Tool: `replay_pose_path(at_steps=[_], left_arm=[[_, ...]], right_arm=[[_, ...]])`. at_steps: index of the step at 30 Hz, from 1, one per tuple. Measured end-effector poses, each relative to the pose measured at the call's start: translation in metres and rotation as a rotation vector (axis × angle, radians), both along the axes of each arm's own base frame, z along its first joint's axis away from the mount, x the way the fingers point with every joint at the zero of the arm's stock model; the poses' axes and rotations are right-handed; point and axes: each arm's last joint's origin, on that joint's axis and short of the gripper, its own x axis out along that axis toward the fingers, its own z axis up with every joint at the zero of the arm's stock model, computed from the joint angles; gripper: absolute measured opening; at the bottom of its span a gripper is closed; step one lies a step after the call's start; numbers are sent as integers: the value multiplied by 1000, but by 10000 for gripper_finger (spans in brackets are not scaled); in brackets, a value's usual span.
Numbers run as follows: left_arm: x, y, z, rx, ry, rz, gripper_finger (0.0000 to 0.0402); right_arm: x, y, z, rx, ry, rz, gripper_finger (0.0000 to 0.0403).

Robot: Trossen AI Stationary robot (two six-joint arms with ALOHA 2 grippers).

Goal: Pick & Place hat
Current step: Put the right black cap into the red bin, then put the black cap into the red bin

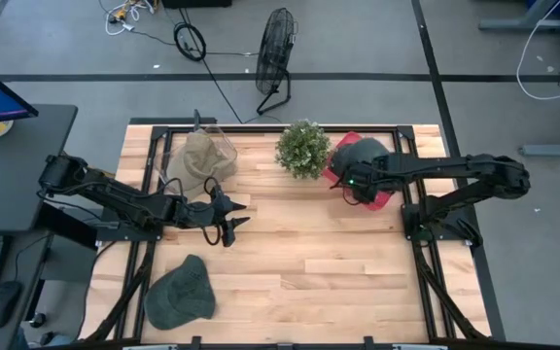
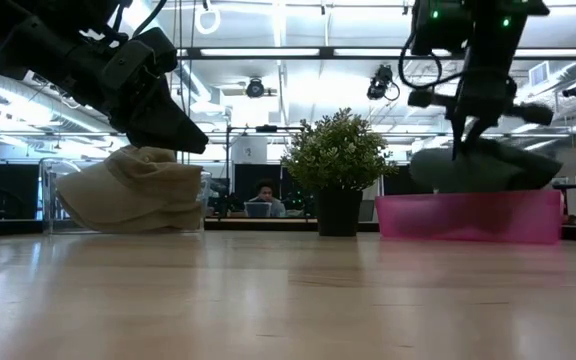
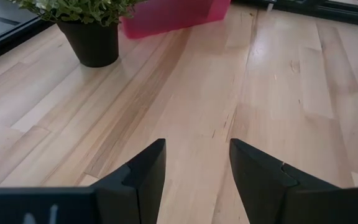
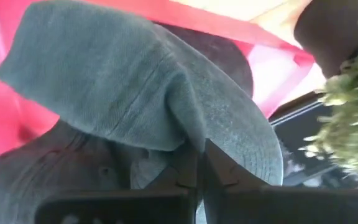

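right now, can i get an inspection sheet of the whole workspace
surface: pale wooden plank table, bare in the middle
job's things: dark grey hat in pink bin; beige hat in clear bin; green hat loose at the near left
clutter: potted green plant
grippers: left gripper open, empty; right gripper shut on the grey hat
cables: on floor beyond the table
surroundings: black floor fan; seated person

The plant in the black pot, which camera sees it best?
The low view: the potted plant stands whole, leaves and pot side-on. The high view shows only its leafy top. The left wrist view shows pot and lower leaves; the right wrist view, a blurred edge.
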Motion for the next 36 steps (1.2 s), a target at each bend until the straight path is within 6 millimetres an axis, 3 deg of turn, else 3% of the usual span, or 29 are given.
replay_pose_path(at_steps=[10, 17, 22, 27, 33, 36], left_arm=[[0, 0, 0, 0, 0, 0, 181], [0, 0, 0, -3, -1, 1, 181], [0, -4, 1, -77, -32, 4, 181], [3, -14, 9, -53, -86, -63, 181], [11, -33, 38, -78, -163, -202, 181], [13, -46, 53, -12, -198, -322, 181]], right_arm=[[-7, -9, -30, 13, -186, -319, 69], [-7, -9, -30, -55, -211, -343, 132], [-9, 0, -28, -92, -220, -399, 147], [-6, 14, -15, -42, -288, -476, 138], [6, 38, 23, 10, -453, -530, 126], [15, 54, 41, 181, -574, -583, 121]])
